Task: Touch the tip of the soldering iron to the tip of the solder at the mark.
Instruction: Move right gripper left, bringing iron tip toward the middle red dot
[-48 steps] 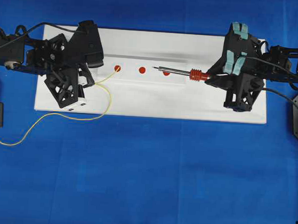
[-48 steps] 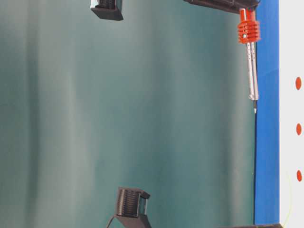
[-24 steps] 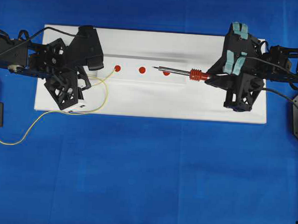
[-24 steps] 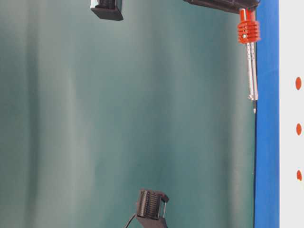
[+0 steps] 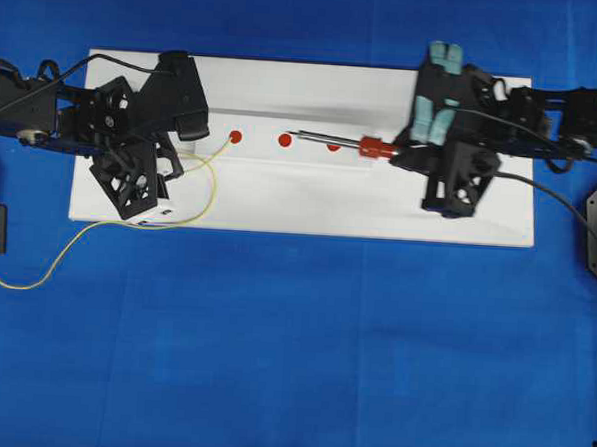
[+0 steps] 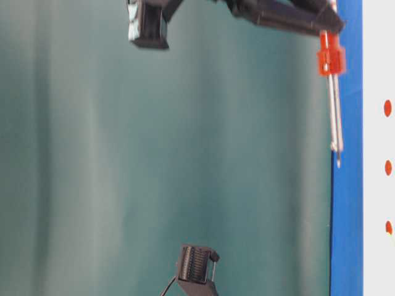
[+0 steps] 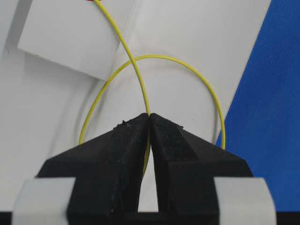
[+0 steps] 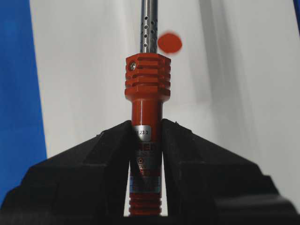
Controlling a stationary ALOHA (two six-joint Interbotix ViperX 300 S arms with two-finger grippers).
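White board; soldering iron label perhaps "1.23 3".

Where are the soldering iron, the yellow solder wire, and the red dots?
soldering iron [image 5: 375,146]: overhead view, on its red ribbed collar.
solder [image 7: 132,65]: left wrist view, on the yellow wire just ahead of the pincer.
red dot [image 5: 285,140]: overhead view, on the middle dot's centre.

Blue-covered table carries a white board; yellow solder trails across both
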